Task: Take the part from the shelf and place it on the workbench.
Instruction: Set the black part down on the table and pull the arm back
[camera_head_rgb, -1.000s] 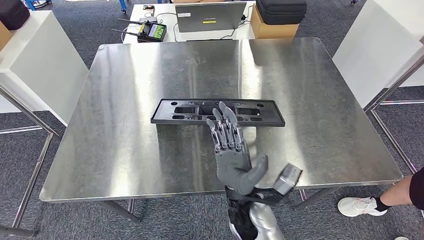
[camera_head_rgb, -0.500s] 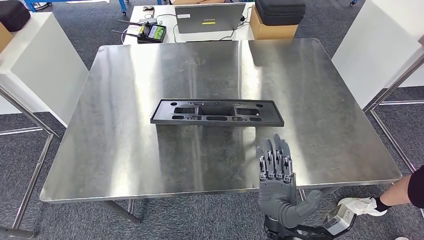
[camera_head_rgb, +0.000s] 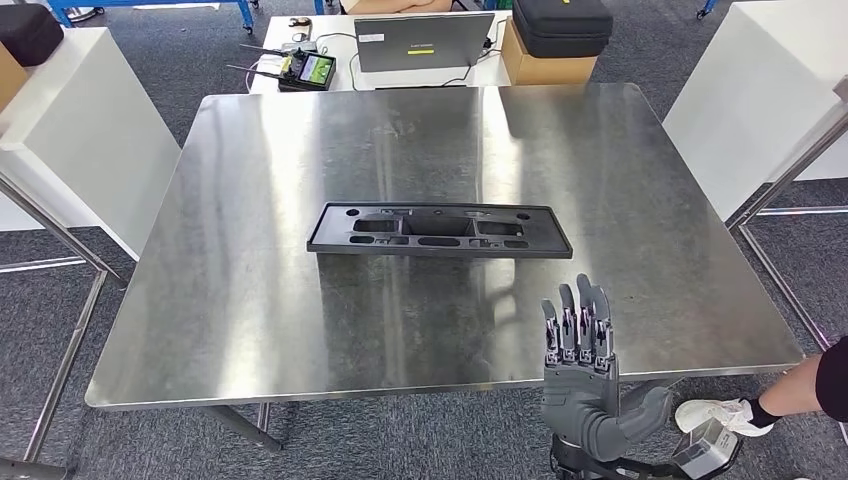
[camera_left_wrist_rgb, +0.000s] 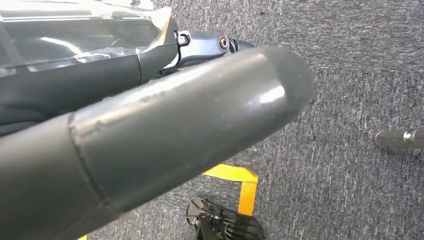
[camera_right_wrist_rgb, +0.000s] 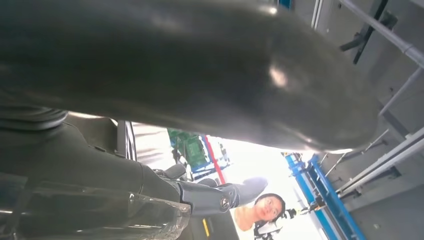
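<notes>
While empty, right robot hand (camera_head_rgb: 580, 375) hovers upright.

part (camera_head_rgb: 440, 230): a long, flat black plastic panel, rectangular with rounded corners and a raised rim
surface: several rectangular recesses and slots along its length, small holes near the ends
pose: lying flat, long side running across the table, very slightly skewed
place: on the workbench (camera_head_rgb: 250, 300), about the middle of the steel top, well clear of every edge
contact: resting free on the metal, nothing touching it
workbench: brushed steel sheet on a metal frame, shiny with streaked reflections
</notes>
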